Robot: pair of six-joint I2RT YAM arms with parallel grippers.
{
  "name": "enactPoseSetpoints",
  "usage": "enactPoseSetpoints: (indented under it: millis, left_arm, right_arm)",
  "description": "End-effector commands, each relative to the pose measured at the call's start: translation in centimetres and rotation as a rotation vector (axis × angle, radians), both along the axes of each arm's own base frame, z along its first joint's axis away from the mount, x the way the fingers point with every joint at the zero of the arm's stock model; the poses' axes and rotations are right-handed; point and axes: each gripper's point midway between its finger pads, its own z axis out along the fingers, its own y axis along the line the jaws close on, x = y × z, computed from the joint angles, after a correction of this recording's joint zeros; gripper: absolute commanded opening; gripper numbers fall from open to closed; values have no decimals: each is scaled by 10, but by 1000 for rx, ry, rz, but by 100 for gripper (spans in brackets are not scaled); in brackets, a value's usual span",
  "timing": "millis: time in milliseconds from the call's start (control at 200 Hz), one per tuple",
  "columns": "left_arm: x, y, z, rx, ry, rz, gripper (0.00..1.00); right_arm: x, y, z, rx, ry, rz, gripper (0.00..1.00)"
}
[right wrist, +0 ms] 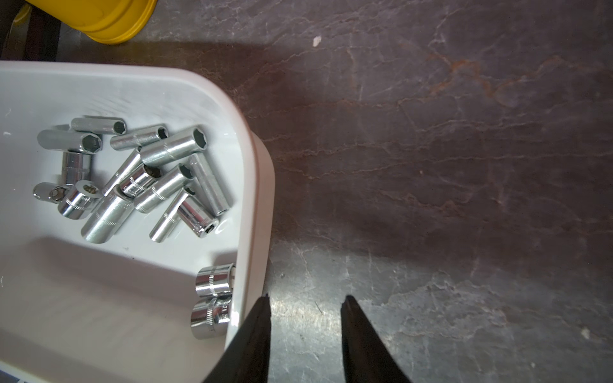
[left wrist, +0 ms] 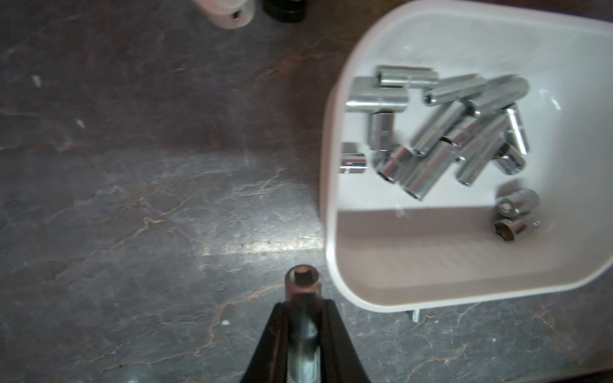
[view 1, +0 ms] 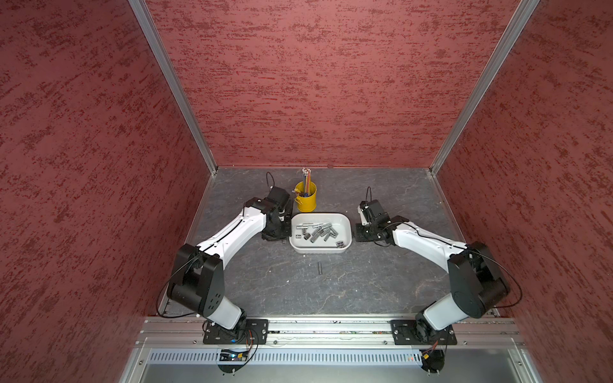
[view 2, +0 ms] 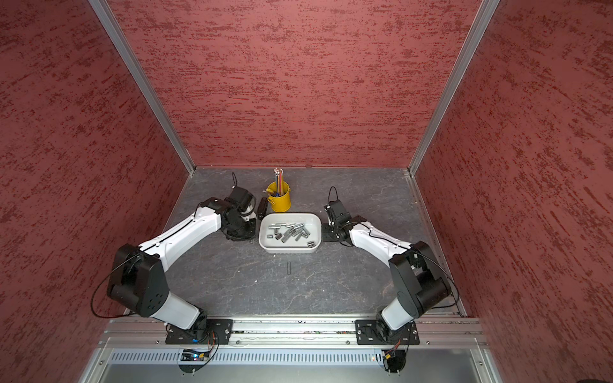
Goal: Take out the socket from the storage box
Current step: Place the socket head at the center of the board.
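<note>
Nearest the lens in both top views runs the aluminium rail (view 1: 331,333) that carries both arm bases. From the left: the left end effector (left wrist: 303,306) is clamped on a socket (left wrist: 303,282), seen plainly in its wrist view — the socket stands out past the fingertips, its long axis in line with the fingers and its hollow end facing the wrist camera. It hangs outside the storage box (view 1: 320,251), just beside the box's left wall, so this one looks lifted out and ready to be put down; whether it touches the bench I cannot tell. The coming move, I judge, turns on the bare bench beneath it: a short drop along the socket's own axis, clear of the box wall. In front of the box a lone socket (view 1: 320,268) lies on the bench, its axis running front to back. Inside the box a heap of sockets (view 1: 318,231) lies crisscross, and a short pair (right wrist: 214,282) rests against the right wall. Behind the box stands a yellow pen cup (view 1: 306,199). Rightmost, the right end effector (right wrist: 306,298) has its jaws parted and empty, over the bench just outside that right wall — the nearer arm for the short pair
</note>
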Motion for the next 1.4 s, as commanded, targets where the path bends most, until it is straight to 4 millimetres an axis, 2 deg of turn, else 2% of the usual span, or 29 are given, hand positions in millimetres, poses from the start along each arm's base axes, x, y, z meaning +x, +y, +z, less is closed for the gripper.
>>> enactPoseSetpoints:
  millis: [0, 235, 471, 581, 716, 977, 1398]
  left_arm:
    - [1, 10, -14, 11, -8, 50, 0]
    - [5, -1, -55, -16, 43, 63, 0]
    - [16, 4, -78, 8, 47, 90, 0]
    - [17, 4, -81, 8, 46, 87, 4]
    - [14, 7, -86, 26, 61, 85, 16]
    - [10, 10, -92, 45, 80, 80, 31]
    - [10, 9, -84, 37, 62, 77, 36]
  right_arm:
    - [5, 2, 15, 18, -32, 11, 38]
    - [3, 1, 26, 25, -45, 10, 38]
    - [2, -3, 24, 1, -44, 12, 38]
    - [2, -2, 25, 4, -44, 15, 38]
    - [3, -2, 25, -4, -42, 17, 39]
    - [3, 0, 26, 4, -35, 23, 39]
    - [2, 5, 27, 27, -25, 35, 39]
